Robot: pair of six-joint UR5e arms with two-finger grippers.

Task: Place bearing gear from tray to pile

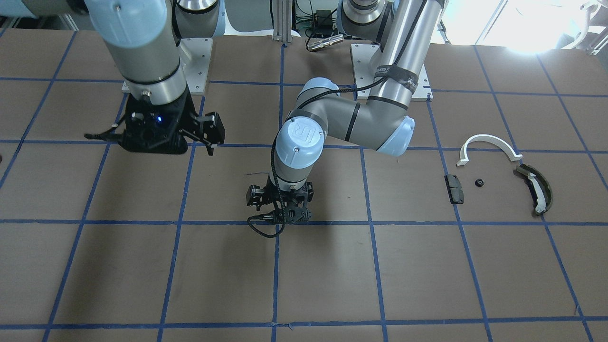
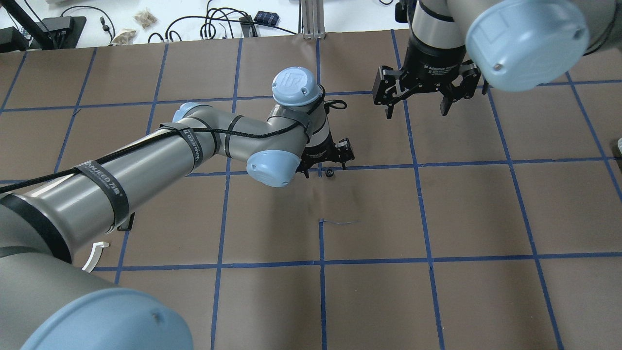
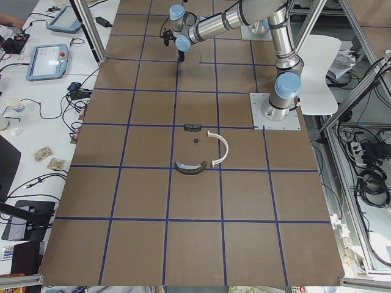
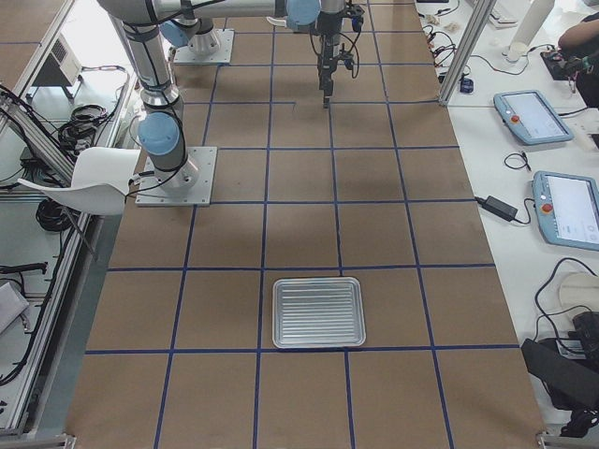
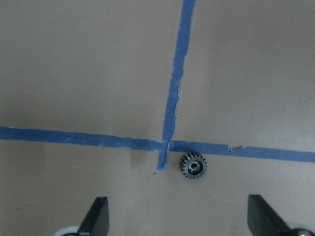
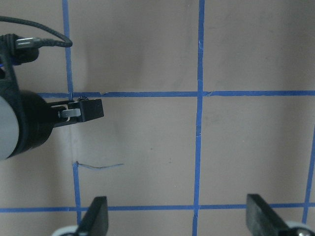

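Hovering over bearing gear, left jaws spread wide, UR logo above; right jaws also wide.

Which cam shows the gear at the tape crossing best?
Left wrist-mounted: the gear shows teeth and hub, flat beside the tape crossing. Overhead gives a dark speck; right wrist a sliver; front-facing hides it behind the left arm; sides too small.
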